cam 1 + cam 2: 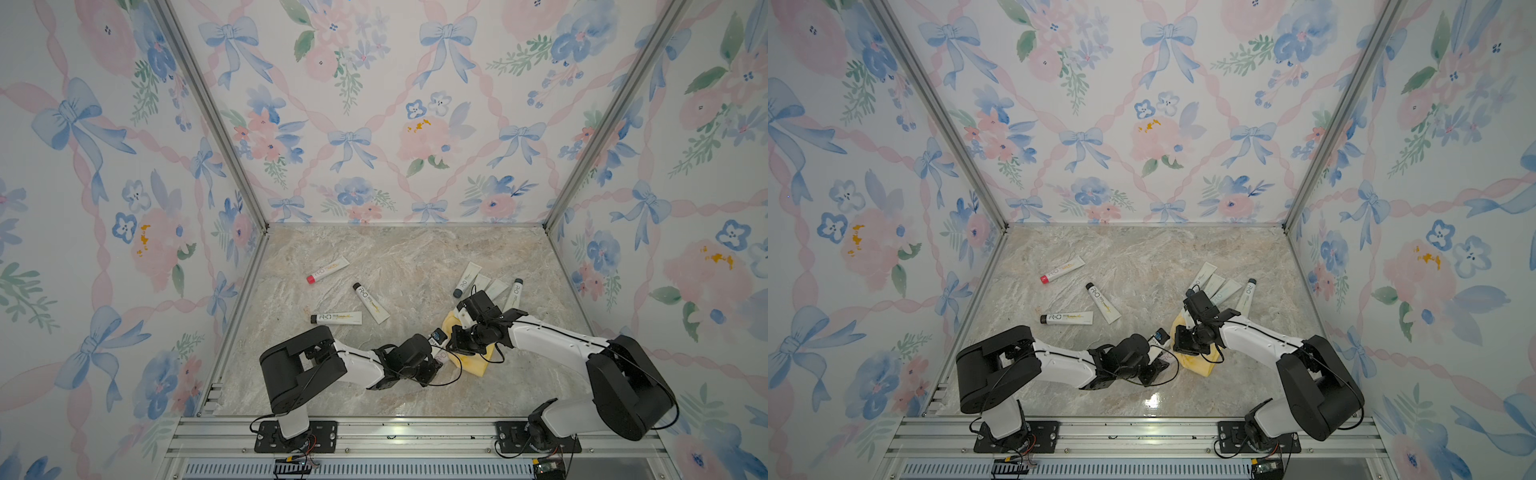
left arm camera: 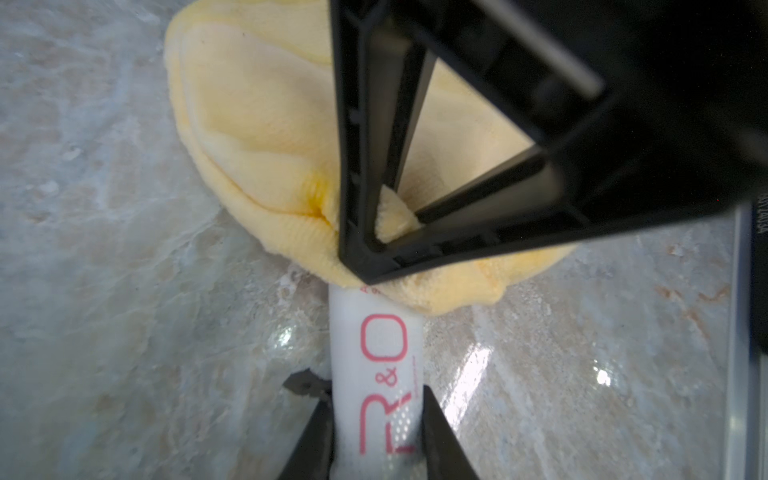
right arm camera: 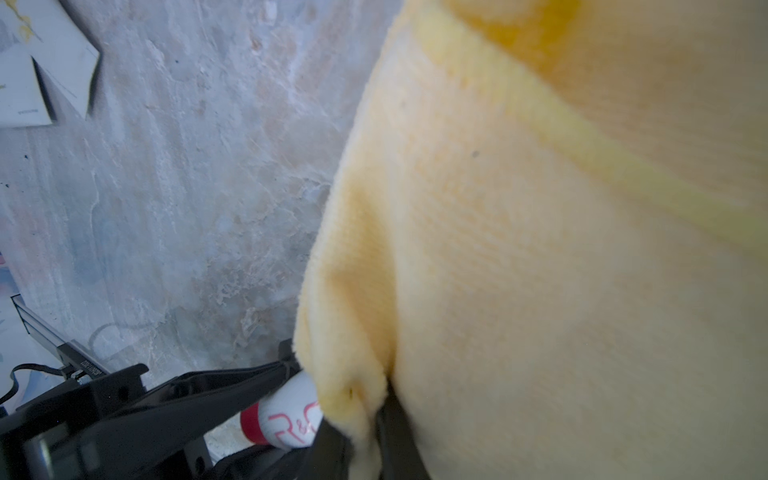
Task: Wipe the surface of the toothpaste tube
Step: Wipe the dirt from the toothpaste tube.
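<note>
Eight toothpaste tubes (image 1: 1104, 303) are counted on the table (image 1: 332, 395). Three lie singly: a red-capped tube (image 1: 328, 270), a slanted black-capped tube (image 1: 371, 303) and a level black-capped tube (image 1: 336, 318). Four clustered tubes (image 1: 467, 277) and one half-covered tube (image 2: 376, 374) make up the rest. One yellow cloth (image 1: 478, 368) is counted. Two robot arms are counted: a left arm (image 1: 357, 365) and a right arm (image 1: 552, 336).

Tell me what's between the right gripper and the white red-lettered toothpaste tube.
The yellow cloth: the right gripper pinches a fold that covers the white red-lettered toothpaste tube, which the left gripper clamps. The left wrist view shows it.
</note>
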You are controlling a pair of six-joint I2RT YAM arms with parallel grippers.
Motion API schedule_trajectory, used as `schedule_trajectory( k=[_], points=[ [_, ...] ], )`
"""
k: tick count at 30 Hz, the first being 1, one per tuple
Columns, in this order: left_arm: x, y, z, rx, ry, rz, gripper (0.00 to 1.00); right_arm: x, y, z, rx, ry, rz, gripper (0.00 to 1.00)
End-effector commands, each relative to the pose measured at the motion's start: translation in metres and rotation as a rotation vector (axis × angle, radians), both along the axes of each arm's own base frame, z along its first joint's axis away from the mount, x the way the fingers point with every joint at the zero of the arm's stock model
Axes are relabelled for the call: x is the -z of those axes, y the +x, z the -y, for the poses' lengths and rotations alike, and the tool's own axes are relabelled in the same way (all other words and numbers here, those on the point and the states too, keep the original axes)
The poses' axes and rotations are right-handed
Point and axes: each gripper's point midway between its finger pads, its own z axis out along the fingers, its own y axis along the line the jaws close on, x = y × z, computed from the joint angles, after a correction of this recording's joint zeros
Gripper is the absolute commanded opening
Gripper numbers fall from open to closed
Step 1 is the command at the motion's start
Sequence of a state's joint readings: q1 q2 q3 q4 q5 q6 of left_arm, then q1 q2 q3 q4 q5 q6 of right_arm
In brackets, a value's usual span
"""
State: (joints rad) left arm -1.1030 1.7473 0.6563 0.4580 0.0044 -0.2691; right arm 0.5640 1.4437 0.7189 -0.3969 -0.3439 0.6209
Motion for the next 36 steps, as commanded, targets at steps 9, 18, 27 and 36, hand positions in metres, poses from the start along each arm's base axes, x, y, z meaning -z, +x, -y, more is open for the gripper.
schedule_trajectory(
  k=[9, 18, 27, 36],
  points=[
    [0.04, -0.02, -0.025, 0.028, 0.142, -0.086, 0.27, 0.039, -0.004, 0.063, 0.099, -0.204, -0.116, 0.13],
    [0.041, -0.02, -0.025, 0.03, 0.145, -0.086, 0.27, 0.051, 0.013, 0.079, 0.136, -0.228, -0.125, 0.13],
    [0.041, -0.02, -0.025, 0.029, 0.144, -0.086, 0.27, 0.027, -0.024, 0.026, 0.028, -0.054, -0.148, 0.13],
    [0.041, -0.02, -0.026, 0.026, 0.147, -0.087, 0.27, 0.02, -0.039, 0.013, 0.012, -0.041, -0.144, 0.13]
  ],
)
